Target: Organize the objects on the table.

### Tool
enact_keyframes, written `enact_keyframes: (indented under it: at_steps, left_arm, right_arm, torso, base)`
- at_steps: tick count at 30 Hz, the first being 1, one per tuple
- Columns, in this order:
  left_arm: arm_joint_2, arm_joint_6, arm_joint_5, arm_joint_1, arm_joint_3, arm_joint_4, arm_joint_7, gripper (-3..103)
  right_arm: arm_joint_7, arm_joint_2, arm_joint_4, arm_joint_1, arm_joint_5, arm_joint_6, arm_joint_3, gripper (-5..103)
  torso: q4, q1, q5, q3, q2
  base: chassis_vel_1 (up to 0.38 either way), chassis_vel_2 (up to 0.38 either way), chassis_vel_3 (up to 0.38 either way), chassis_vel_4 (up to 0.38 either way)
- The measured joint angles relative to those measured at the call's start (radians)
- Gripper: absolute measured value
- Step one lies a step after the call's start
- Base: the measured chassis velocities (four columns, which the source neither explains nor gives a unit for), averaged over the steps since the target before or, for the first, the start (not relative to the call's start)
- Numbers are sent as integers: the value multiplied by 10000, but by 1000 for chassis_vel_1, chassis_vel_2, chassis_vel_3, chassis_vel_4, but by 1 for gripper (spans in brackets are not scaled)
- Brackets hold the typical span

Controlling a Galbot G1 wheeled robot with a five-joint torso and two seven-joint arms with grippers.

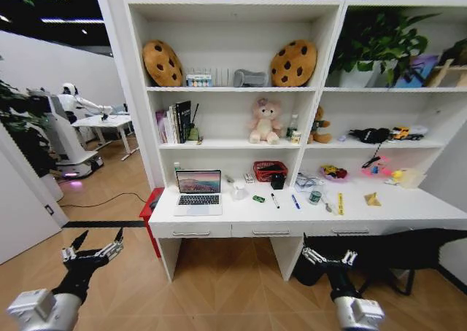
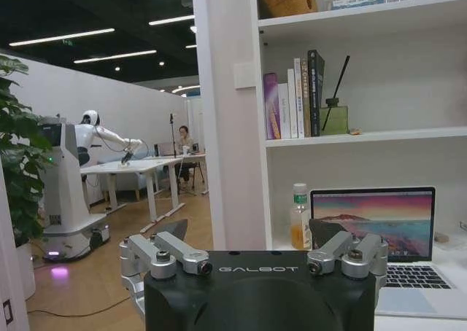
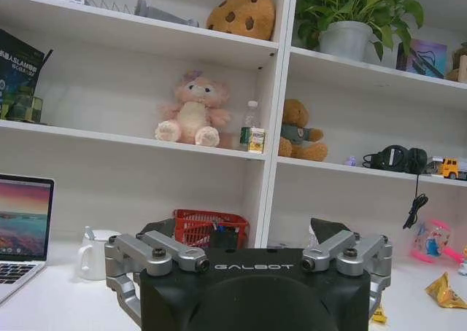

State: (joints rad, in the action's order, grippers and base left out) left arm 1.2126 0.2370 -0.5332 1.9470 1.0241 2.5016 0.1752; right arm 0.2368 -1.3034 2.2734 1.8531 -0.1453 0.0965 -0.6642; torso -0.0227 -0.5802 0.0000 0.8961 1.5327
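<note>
An open silver laptop (image 1: pixel 198 192) stands at the left end of the long white table (image 1: pixel 408 208); its lit screen also shows in the left wrist view (image 2: pixel 379 225). To its right lie a tiny green toy (image 1: pixel 258 198), a black marker (image 1: pixel 274 200), a blue marker (image 1: pixel 295 201) and a small green-lidded jar (image 1: pixel 314 197). Both grippers hang low in front of the desk, well short of it. My left gripper (image 1: pixel 95 245) (image 2: pixel 249 232) is open and empty. My right gripper (image 1: pixel 329 256) (image 3: pixel 243 232) is open and empty too.
A red wire basket (image 1: pixel 269 170) and a white mug (image 3: pixel 95 254) stand at the desk's back. Yellow items (image 1: pixel 373 198) lie toward the right. A red box (image 1: pixel 152 203) sits by the desk's left leg, a black chair (image 1: pixel 408 251) low right, another robot (image 1: pixel 62 127) far left.
</note>
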Motion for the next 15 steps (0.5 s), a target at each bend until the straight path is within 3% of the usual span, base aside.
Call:
enact_keyframes:
  at_steps: [15]
  left_arm:
    - [49, 93, -222, -65, 84, -13, 91, 94]
  right_arm:
    - [21, -18, -93, -137, -204, -163, 31, 100]
  torso:
    - [0, 0, 0, 1, 0]
  base:
    - [0, 0, 0, 0]
